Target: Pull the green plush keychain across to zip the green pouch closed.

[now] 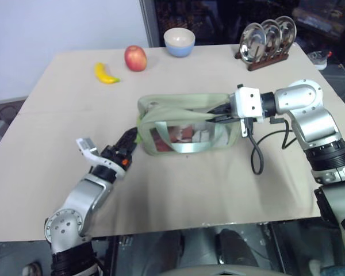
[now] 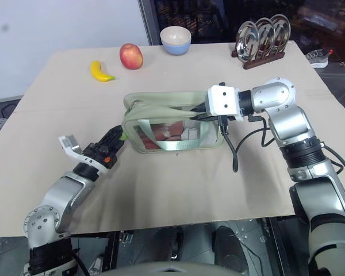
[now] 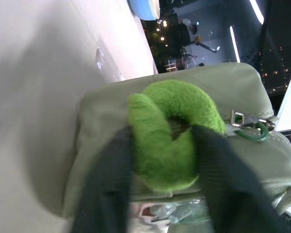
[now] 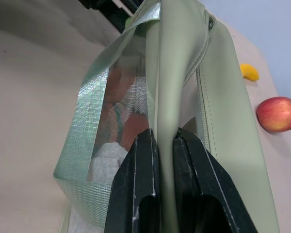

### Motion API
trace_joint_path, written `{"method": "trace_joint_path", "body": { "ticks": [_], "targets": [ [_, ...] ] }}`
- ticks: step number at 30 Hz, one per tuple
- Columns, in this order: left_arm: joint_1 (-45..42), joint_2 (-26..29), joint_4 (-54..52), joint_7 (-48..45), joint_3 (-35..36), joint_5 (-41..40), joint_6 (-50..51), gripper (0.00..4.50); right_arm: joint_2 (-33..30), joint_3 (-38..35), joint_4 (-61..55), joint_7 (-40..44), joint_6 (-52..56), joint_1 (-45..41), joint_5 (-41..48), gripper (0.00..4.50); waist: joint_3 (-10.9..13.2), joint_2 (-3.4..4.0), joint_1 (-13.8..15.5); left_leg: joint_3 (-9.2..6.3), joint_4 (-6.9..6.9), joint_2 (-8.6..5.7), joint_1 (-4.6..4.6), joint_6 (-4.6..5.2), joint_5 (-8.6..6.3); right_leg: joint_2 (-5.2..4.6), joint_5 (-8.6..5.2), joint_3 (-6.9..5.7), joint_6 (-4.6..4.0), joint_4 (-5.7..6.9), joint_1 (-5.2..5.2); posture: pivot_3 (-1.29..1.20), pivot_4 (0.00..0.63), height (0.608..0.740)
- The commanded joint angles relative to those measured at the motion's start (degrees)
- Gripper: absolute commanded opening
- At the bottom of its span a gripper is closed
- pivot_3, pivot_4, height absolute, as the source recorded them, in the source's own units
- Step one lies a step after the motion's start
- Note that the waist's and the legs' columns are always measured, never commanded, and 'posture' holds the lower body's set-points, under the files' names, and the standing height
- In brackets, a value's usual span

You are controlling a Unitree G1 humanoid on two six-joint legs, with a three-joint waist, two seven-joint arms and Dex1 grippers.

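A pale beige desk [image 1: 178, 190] filled the middle, with a plain white wall [image 1: 57, 23] behind it at eleven o'clock, a dark room with small glints of light at one o'clock, and grey floor [image 1: 0, 115] at nine o'clock.

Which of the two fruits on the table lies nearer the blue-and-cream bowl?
The red apple; the yellow banana lies farther from the bowl.

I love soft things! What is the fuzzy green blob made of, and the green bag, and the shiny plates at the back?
The green plush keychain looks like fuzzy plush fabric: its surface is furry and matte. The green pouch seems smooth, stitched cloth or faux leather, with a see-through plastic front showing red and white things inside. The plates look like polished metal, since they gleam.
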Motion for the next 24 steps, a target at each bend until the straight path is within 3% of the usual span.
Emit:
{"method": "trace_joint_path", "body": {
  "ticks": [1,10,24],
  "targets": [
    [0.56,1.4,-3.21,-0.17,1.2,-2.29,-1.06,0.08,0.4,-1.27,-2.8,-0.19,0.07,-1.08,1.34,0.0,0.0,0.0,0.01,0.0,0.0,0.0,0.0,0.0,0.0,0.0,0.0,0.0,0.0,0.0,0.0,0.0,0.15,0.74],
    [2.5,11.46,-13.09,-11.81,3.81,-3.02,-0.48,0.08,1.47,-0.91,-0.51,0.03,-0.97,-2.1,0.69,0.0,0.01,-0.01,0.06,0.03,-0.01,0.0,0.0,0.0,0.0,0.0,0.0,0.02,0.0,-0.01,0.0,0.0,0.15,0.74],
    [-9.26,16.05,-13.14,-13.14,-1.27,1.82,-2.81,0.08,2.18,-0.85,0.05,1.03,-1.57,-2.75,0.4,0.0,0.02,-0.01,0.02,0.02,-0.04,0.0,0.0,0.0,0.0,0.03,0.0,0.03,0.0,-0.03,-0.01,0.0,0.15,0.74]
  ]
}}
